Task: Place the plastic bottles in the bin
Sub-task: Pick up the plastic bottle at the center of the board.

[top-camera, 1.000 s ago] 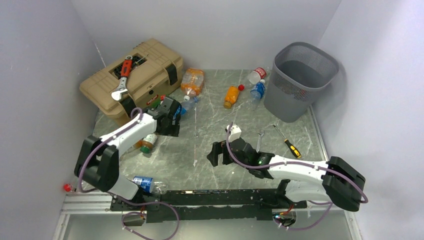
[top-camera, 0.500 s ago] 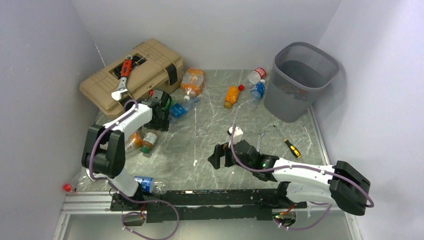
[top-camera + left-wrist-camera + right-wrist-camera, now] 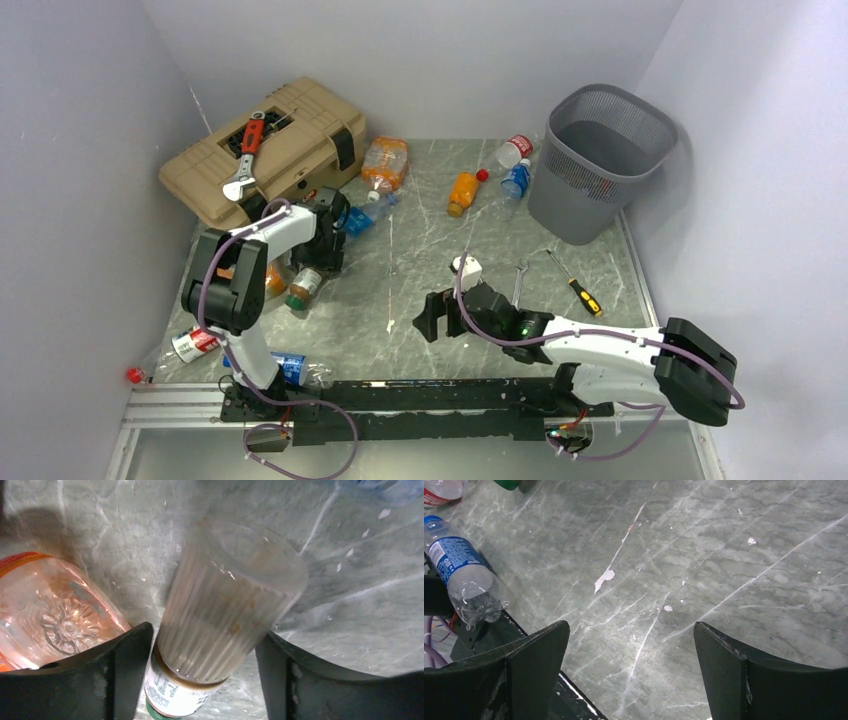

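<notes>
The grey mesh bin [image 3: 572, 205] stands at the far right. My left gripper [image 3: 318, 262] is open and points down over a ribbed clear bottle with a white label and green cap [image 3: 303, 287]. In the left wrist view this bottle [image 3: 225, 610] lies between the two fingers [image 3: 125, 670], with the gripper [image 3: 205, 636] straddling it. An orange-tinted bottle [image 3: 50, 610] lies just left of it. My right gripper [image 3: 430, 315] is open and empty over bare table [image 3: 631, 627]. Several more bottles lie near the bin: an orange one [image 3: 462, 192], a blue-labelled one [image 3: 515, 180] and a red-labelled one [image 3: 510, 152].
A tan toolbox [image 3: 290, 135] with a wrench [image 3: 245, 155] on it stands far left. A crumpled bottle [image 3: 385, 160] and a blue bottle [image 3: 360, 215] lie beside it. Bottles [image 3: 295, 368] [image 3: 185, 343] lie by the left base. A screwdriver [image 3: 575, 285] and spanner [image 3: 520, 280] lie right of centre.
My left arm has folded in and its gripper has come down over the green-capped bottle. A red-labelled bottle by the left base has come into view. The right arm has hardly moved.
</notes>
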`<state>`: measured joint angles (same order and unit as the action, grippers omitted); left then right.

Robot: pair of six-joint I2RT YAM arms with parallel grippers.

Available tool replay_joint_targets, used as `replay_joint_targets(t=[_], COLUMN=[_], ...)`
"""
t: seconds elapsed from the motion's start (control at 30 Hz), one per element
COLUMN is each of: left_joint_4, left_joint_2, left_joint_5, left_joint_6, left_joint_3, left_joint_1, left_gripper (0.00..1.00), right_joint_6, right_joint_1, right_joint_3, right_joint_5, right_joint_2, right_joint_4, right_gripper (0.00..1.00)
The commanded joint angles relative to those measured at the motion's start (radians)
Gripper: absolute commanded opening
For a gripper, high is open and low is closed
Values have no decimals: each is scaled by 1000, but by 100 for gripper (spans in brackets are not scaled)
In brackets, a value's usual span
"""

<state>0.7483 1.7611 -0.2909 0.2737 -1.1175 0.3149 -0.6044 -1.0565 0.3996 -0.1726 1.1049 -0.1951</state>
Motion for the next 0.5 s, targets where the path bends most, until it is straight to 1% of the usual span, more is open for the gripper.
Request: replay_joint_targets(t=[0.0,0.07,0.17,0.3,0.37,0.43,0.47], left_joint_4=[15,10,-13,-41,-73,-119,-146], left_joint_2=[41,29,-30,-134,-215,-284,-348], left_joint_5=[59,82,112,132,171,239,272], left_joint_6=[1,2,8,23,35,45,47], left_joint_3=[-47,-50,-35,-9,14,42,57], left_joint_1=[6,6,17,50,57,57,56], left_gripper=[73,67,60,52,47,48,49], right_joint_6=[-12,-9,0,7,3,-2,-4], right_joint_1=[-17,-20,-21,-22,-22,-22,-22], right_joint_3=[51,55,63,66,65,58,53], right_joint_5=[-15,-28,-51,-63,-54,-34,-21], right_joint_2=[-39,-63,-85,-86,-74,-64,-58], right_joint_4=[-35,-17,15,31,20,-9,-31], right_gripper=[100,100,100,100,100,100,100])
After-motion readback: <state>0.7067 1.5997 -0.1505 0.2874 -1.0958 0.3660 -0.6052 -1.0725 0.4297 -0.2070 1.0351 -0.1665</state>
